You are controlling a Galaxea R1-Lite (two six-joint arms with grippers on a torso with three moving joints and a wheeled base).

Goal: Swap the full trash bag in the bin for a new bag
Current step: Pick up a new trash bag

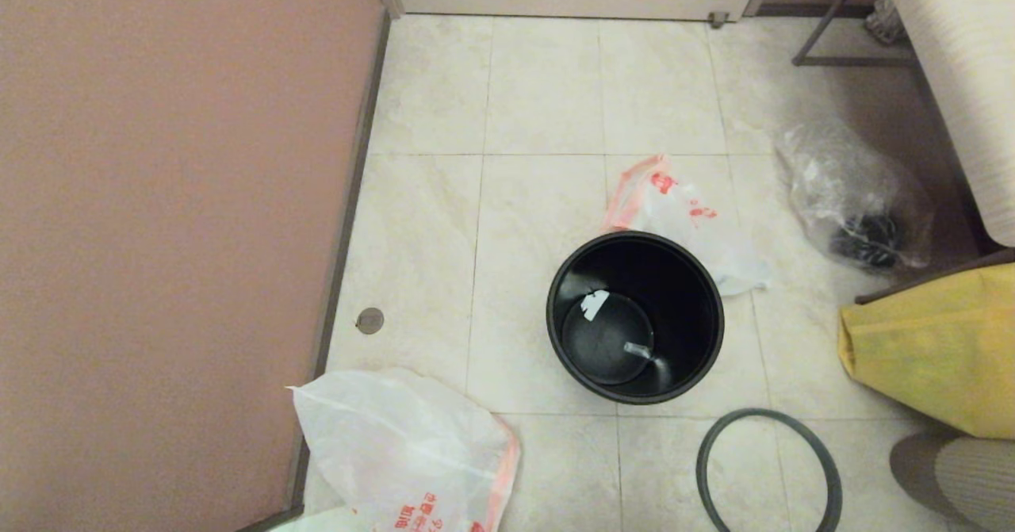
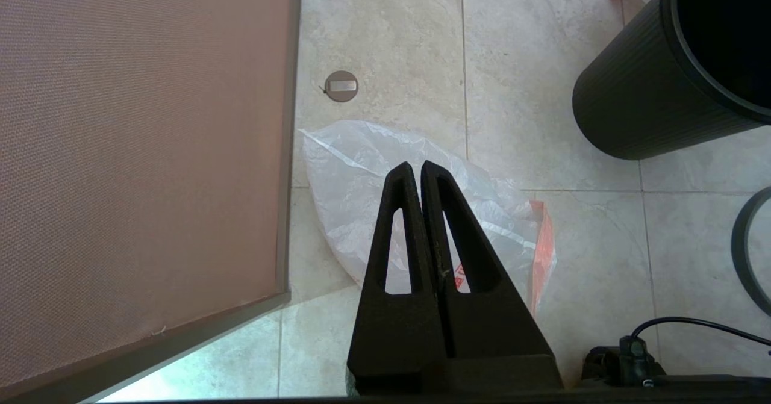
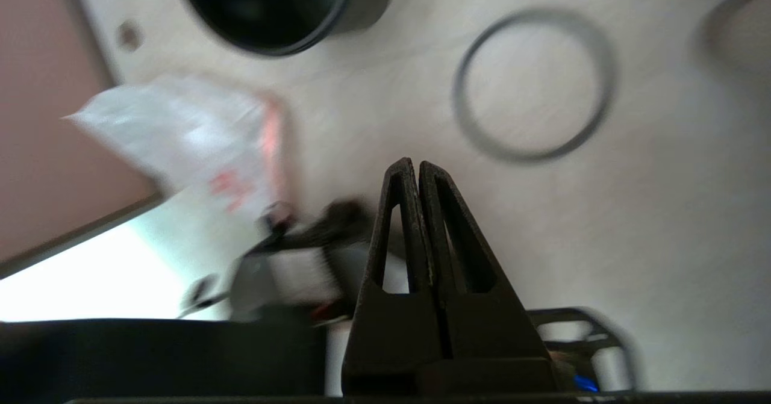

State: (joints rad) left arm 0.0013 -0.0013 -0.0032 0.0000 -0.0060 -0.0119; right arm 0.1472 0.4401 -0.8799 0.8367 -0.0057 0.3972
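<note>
- Your bin (image 1: 634, 316) stands upright mid-floor on the tiles, no liner in it, just a white scrap and a small clear bit on the bottom.
- The hoop (image 1: 767, 472) that serves as its rim is off, lying flat on the floor just near-right of the bin, not touching it.
- The full trash bag (image 1: 686, 219) sits right behind the bin on the far-right side, up against its wall. Pink trim and red marks show; can't make out what's inside.
- The new bag (image 1: 408, 453) lies crumpled on the floor near-left of the bin, next to the brown wall panel (image 1: 174, 231), pink border and red characters facing up.
- Your left gripper (image 2: 416, 166) hangs above the new bag, fingers pressed together w/ nothing between them. Can't tell if it touches the plastic.
- Your right gripper (image 3: 410, 163) is up over bare floor, between the hoop and the new bag in its wrist view, fingers also pressed together, holding nothing.
- Neither arm shows in the head view.
- Other stuff: a clear bag (image 1: 856, 199) w/ dark contents far right, well apart from the bin, a yellow bag (image 1: 936, 350) at the right edge, and a small round floor plug (image 1: 369, 320) by the wall.
</note>
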